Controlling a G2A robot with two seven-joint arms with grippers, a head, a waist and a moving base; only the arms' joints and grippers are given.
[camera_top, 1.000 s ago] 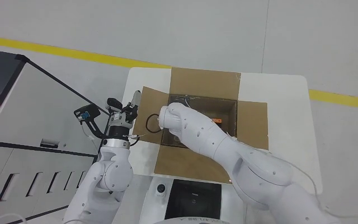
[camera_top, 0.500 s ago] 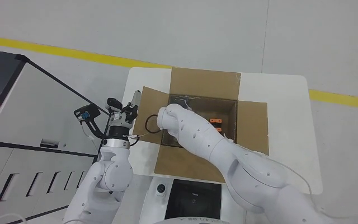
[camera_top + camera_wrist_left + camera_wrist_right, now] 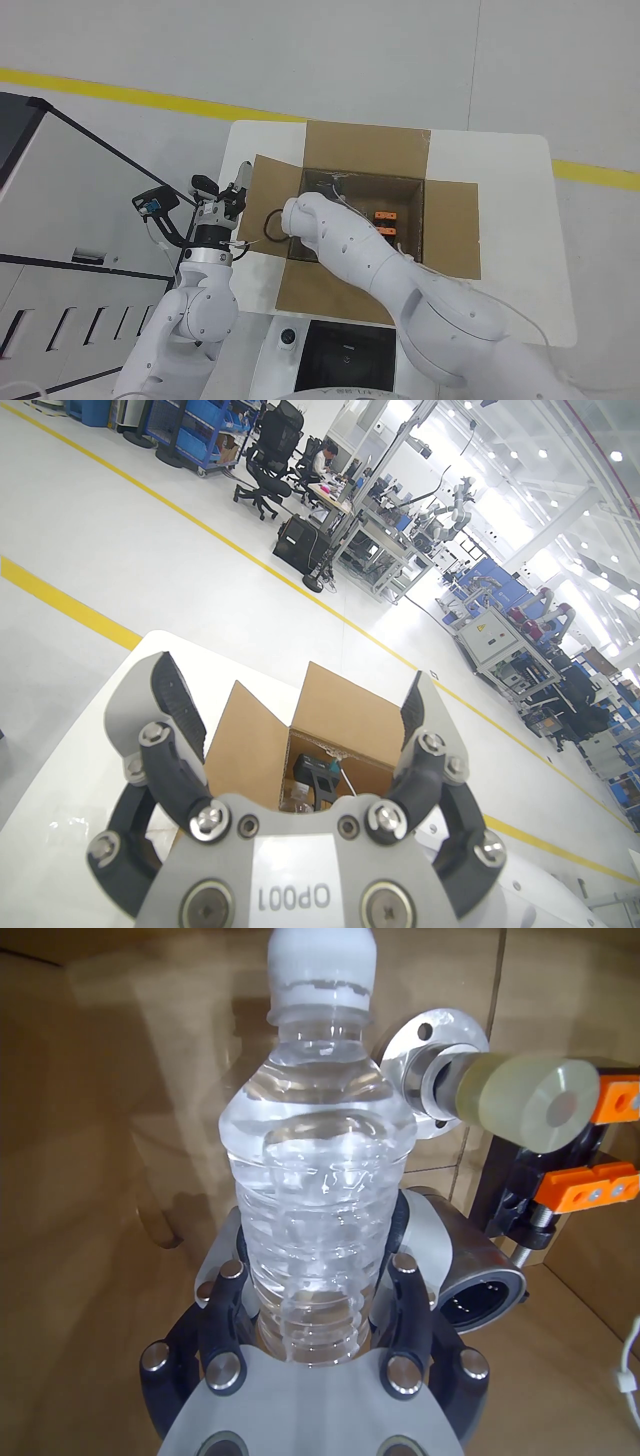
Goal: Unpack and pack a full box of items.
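Grasping entry: clear water bottle (image 3: 315,1168), filled, white cap (image 3: 320,963). Its long axis runs in line with the right pincer (image 3: 320,1248), cap end pointing away from the wrist toward the cardboard inside of the box (image 3: 75,1103). The pincer's fingers (image 3: 235,1248) are open around the ribbed lower body.

Also inside the box, beside the bottle: flanged metal part (image 3: 430,1073) with a pale roller tip, steel cylinder (image 3: 475,1278), black-and-orange clamp (image 3: 590,1188), white cord (image 3: 625,1368).

Surface: white tabletop (image 3: 510,200). The box stands at its middle, all four flaps (image 3: 365,150) folded out flat.

Room: pale floor with a yellow line (image 3: 120,95) beyond the box; office chairs (image 3: 270,450), blue racks and workbenches farther off.

Arms: the right arm (image 3: 340,240) bends over the box's near flap and dips into the opening. The left pincer (image 3: 224,185) hovers just outside the box's left flap, released, jaws spread wide, aimed across the box.
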